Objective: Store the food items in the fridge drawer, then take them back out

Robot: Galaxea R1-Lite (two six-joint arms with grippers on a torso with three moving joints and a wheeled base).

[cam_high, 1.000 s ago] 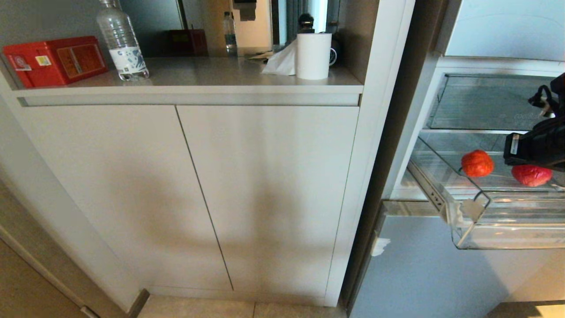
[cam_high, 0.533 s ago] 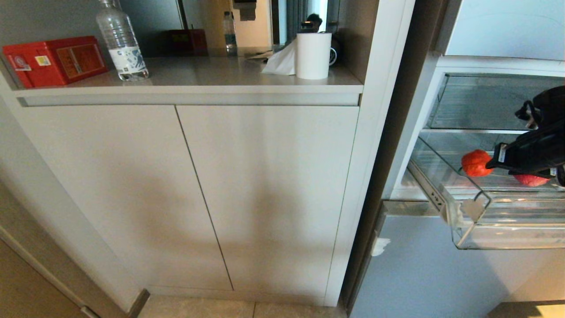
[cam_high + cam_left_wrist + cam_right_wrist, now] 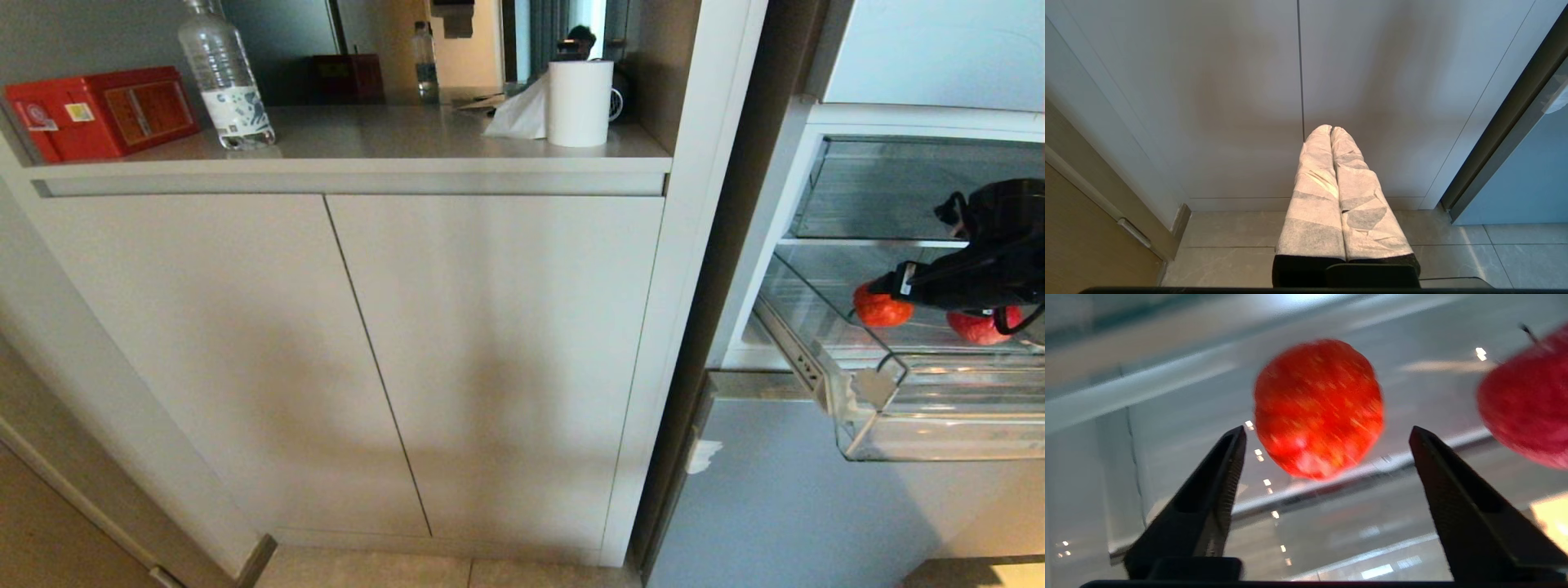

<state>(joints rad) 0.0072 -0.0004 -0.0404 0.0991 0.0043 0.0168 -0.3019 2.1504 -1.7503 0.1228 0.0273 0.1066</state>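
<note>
The fridge (image 3: 784,506) stands at the right with its clear fridge drawer (image 3: 939,433) pulled out. Two red-orange food items lie on the drawer floor, one to the left (image 3: 878,312) and one to the right (image 3: 977,327). My right gripper (image 3: 900,279) hangs just above them, pointing at the left one. In the right wrist view the right gripper (image 3: 1327,429) is open, with the left piece (image 3: 1318,404) just beyond its tips and the other (image 3: 1527,408) off to one side. My left gripper (image 3: 1331,129) is parked low in front of the cabinet, shut and empty.
A white cabinet (image 3: 490,359) fills the left and middle. On its counter stand a red box (image 3: 102,110), a water bottle (image 3: 224,77) and a paper roll (image 3: 580,102). A second clear bin (image 3: 882,188) sits above the drawer. Tiled floor (image 3: 1229,245) lies below.
My right gripper has gone from shut to open. It has moved left and down over the drawer, and now partly covers both pieces. The pieces and the left arm have not moved.
</note>
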